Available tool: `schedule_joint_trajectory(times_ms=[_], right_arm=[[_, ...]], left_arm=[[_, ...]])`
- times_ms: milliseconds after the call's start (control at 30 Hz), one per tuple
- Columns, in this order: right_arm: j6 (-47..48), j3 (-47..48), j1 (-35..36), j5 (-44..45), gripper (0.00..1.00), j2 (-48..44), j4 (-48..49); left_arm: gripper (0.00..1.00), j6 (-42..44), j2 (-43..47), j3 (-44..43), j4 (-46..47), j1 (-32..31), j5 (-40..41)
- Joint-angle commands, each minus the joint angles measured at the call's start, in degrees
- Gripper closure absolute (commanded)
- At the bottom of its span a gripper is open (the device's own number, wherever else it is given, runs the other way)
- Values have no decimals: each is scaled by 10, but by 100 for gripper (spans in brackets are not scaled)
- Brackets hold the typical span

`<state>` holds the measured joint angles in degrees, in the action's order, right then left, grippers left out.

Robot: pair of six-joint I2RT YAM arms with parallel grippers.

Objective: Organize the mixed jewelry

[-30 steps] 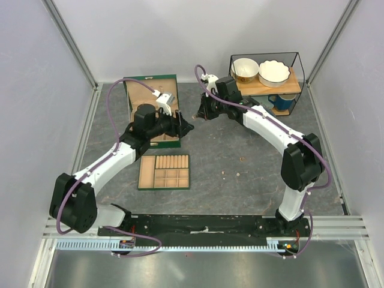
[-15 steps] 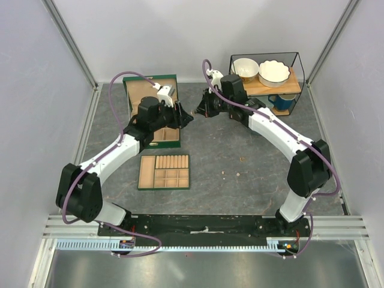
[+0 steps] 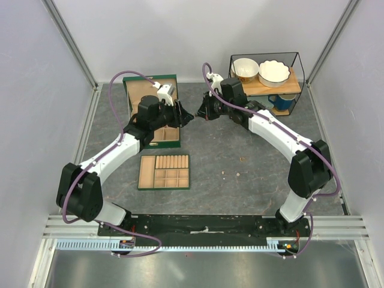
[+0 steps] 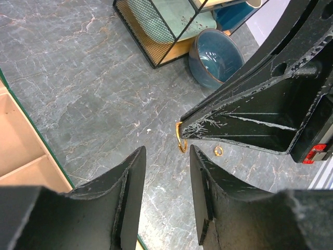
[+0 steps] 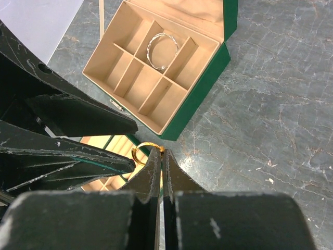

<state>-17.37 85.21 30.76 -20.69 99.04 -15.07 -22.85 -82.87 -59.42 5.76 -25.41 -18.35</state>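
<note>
My right gripper [image 5: 162,154] is shut on a small gold ring [image 5: 141,151] and holds it above the table, beside the open green box [image 5: 201,98]. In the left wrist view the same ring [image 4: 180,138] hangs from the right fingers [image 4: 250,122], just ahead of my left gripper [image 4: 166,156], which is open and empty. From above, the left gripper [image 3: 187,117] and the right gripper [image 3: 201,114] nearly meet tip to tip. A silvery bangle [image 5: 162,49] lies in a box compartment. A second tiny gold ring [image 4: 218,151] lies on the table. Small pieces [image 3: 238,174] lie near the table's middle.
A tan compartment tray [image 3: 164,172] lies in front of the green box [image 3: 151,90]. A black wire rack [image 3: 264,81] with two bowls on a wooden shelf stands at the back right. A blue bowl [image 4: 218,54] sits under it.
The left gripper has lifted and moved back toward the right gripper. The right gripper has shifted slightly, still holding the ring. The gap between the two has narrowed.
</note>
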Motion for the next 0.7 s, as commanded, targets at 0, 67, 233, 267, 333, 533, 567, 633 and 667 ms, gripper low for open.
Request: schedule_joint_trajectory(times_ms=[0,67,233,267,333,533,567,633,667], right_arm=[[-4,-3,3,4,100,-25,18],[-4,-4,3,4,100,-26,19],[-6,-3,3,4,100,-28,19],[-6,-4,3,3,100,-28,19],[-6,-5,2,4,100,-28,20],[-10,-8,3,0,100,-27,25],[-12,-8,3,-1,100,-27,26],[-12,-10,2,-2,100,-28,26],[-12,-11,3,-2,100,-30,29]], left_arm=[[54,-19,8,-18,18,-1,-10],[54,-20,5,-18,21,0,-10],[55,-28,-9,-25,24,0,-17],[56,-30,-11,-25,25,-1,-20],[59,-35,-12,-25,26,0,-23],[66,-38,-19,-33,24,-1,-26],[66,-39,-20,-35,23,-1,-26],[67,-39,-19,-34,23,0,-23],[67,-38,-20,-34,24,0,-22]])
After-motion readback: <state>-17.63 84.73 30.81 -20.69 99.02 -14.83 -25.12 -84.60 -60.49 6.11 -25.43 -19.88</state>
